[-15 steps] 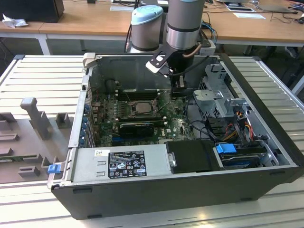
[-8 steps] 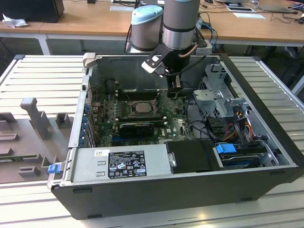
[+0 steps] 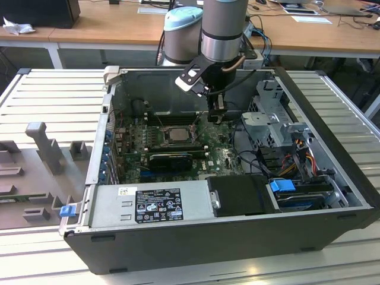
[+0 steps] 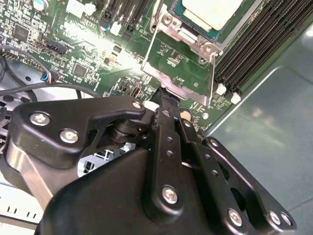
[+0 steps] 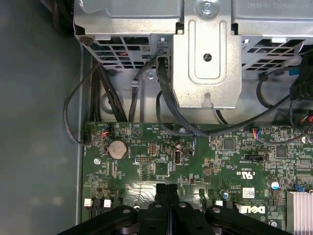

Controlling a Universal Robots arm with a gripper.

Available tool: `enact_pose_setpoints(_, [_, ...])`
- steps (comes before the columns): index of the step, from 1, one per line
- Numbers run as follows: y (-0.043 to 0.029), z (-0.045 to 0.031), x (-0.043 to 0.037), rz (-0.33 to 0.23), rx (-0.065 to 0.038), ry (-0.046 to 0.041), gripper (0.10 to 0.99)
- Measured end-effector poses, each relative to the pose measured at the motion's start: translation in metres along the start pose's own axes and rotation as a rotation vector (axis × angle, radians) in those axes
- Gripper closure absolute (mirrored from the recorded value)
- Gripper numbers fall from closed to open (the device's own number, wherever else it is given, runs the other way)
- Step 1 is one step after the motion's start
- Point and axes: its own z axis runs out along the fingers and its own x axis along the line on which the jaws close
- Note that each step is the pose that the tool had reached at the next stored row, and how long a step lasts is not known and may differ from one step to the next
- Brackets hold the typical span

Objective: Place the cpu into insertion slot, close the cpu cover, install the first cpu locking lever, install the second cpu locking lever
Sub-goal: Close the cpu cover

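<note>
The cpu (image 3: 176, 134) lies flat in the insertion slot (image 3: 160, 135) on the motherboard inside the open case; its pale face (image 4: 210, 10) shows in the second wrist view. The grey cpu cover (image 4: 188, 34) stands open beside it. My gripper (image 3: 217, 116) hangs just to the exterior view's right of the slot, low over the board. Both wrist views show its black fingertips (image 4: 164, 98) (image 5: 168, 191) pressed together with nothing between them, close to the slot's metal frame corner. Whether they touch a lever there I cannot tell.
Long black memory slots (image 4: 249, 49) run beside the socket, next to the case wall (image 4: 274, 137). A metal drive cage (image 5: 208, 54) with black cables (image 5: 161, 103) stands past the board edge. A black card (image 3: 172, 159) and the power supply (image 3: 154, 205) lie nearer the case front.
</note>
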Motion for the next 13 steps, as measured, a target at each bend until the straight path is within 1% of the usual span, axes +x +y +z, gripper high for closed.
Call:
enact_pose_setpoints(1, [-0.0007,0.0000,0.0000,0.000,0.000,0.0000,0.980])
enact_pose_setpoints(3, [-0.0046,-0.0003,0.0001,0.000,0.000,0.0000,0.980])
enact_pose_setpoints(13, [-0.0140,-0.0010,0.0002,0.000,0.000,-0.0001,0.980])
